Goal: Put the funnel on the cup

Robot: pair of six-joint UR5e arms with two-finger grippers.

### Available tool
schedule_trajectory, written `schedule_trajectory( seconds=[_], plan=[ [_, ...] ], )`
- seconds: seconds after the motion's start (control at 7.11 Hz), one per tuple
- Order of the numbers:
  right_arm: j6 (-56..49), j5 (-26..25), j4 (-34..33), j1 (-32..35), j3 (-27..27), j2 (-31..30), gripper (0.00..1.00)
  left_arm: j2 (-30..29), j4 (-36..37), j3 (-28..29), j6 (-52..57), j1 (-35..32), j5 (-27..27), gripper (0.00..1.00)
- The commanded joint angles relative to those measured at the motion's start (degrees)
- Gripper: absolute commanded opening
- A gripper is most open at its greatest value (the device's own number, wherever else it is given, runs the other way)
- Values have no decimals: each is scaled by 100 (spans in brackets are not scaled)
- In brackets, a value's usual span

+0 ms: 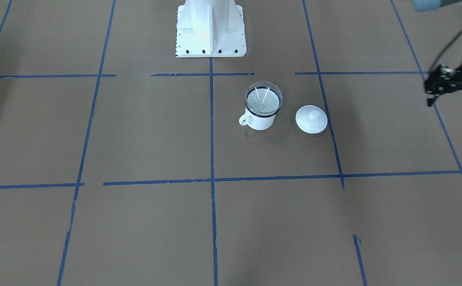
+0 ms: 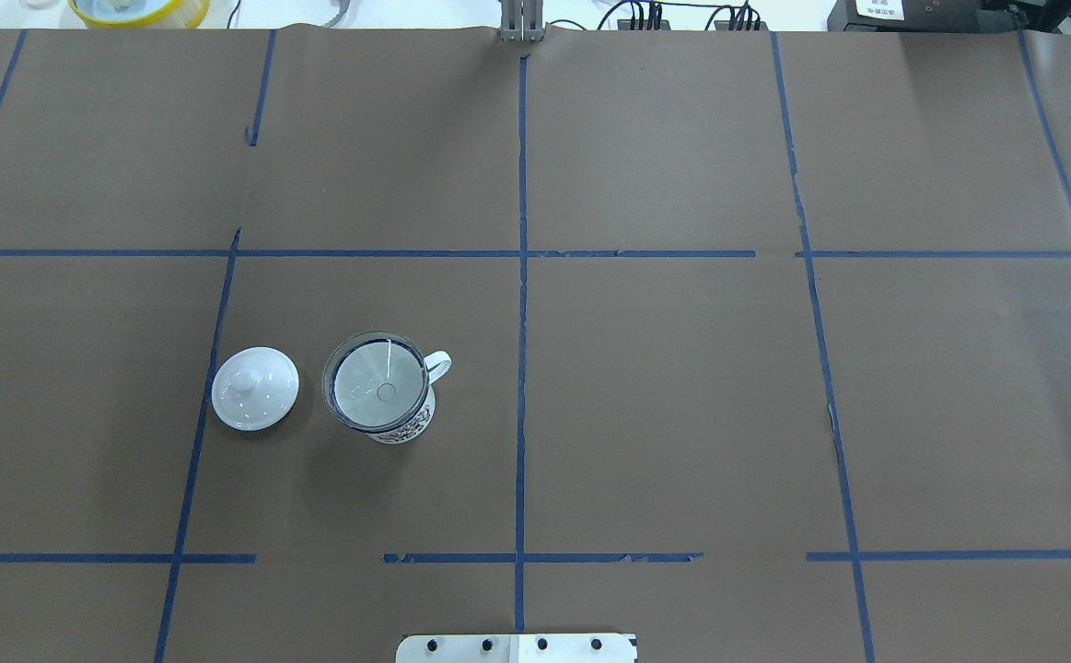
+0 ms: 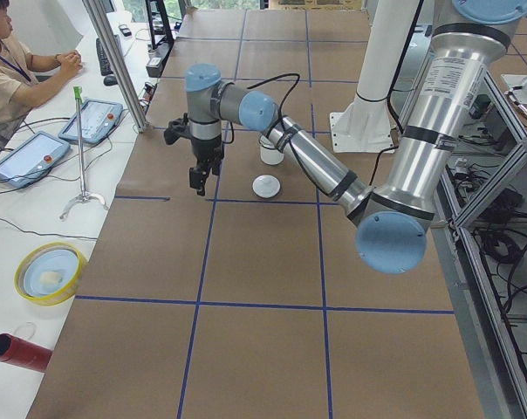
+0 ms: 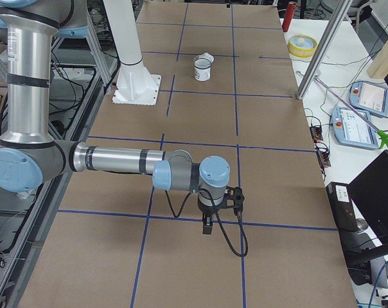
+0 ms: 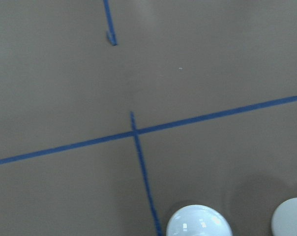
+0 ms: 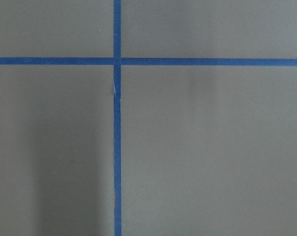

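Note:
The clear funnel (image 1: pixel 263 99) sits upright in the mouth of the white cup (image 1: pixel 259 121), which has a dark blue rim; its handle points to the front-facing view's left. From overhead the funnel (image 2: pixel 378 391) covers the cup (image 2: pixel 439 365) left of the table's centre line. My left gripper (image 1: pixel 453 104) hangs high at the front-facing view's right edge, well away from the cup, its fingers apart and empty. It also shows in the exterior left view (image 3: pixel 200 182). My right gripper (image 4: pixel 207 228) shows only in the exterior right view, far from the cup (image 4: pixel 202 69); it is open and empty.
A round white knobbed lid (image 1: pixel 311 119) lies flat on the table beside the cup, toward my left; it also shows overhead (image 2: pixel 255 388) and in the left wrist view (image 5: pixel 199 222). The white robot base (image 1: pixel 211 28) stands behind the cup. Blue tape lines grid the brown table.

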Motion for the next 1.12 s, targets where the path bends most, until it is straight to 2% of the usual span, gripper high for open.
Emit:
schedule_trajectory(
  seconds=[0.0,0.14,0.42,0.56,0.98],
  plan=[
    [0,0,0,0,0,0,100,638,-236,1114,1185,-789,-177,100],
    [0,0,0,0,0,0,100,1217,-726,1125,1197,-799,-203,100],
    [0,0,0,0,0,0,100,2193,-1186,1117,1197,-825,-1611,100],
    [0,0,0,0,0,0,100,2241,-1422,1090,1171,-999,-1636,100],
    [0,0,0,0,0,0,100,2137,-1425,1159,1135,-1036,-1479,100]
  ],
)
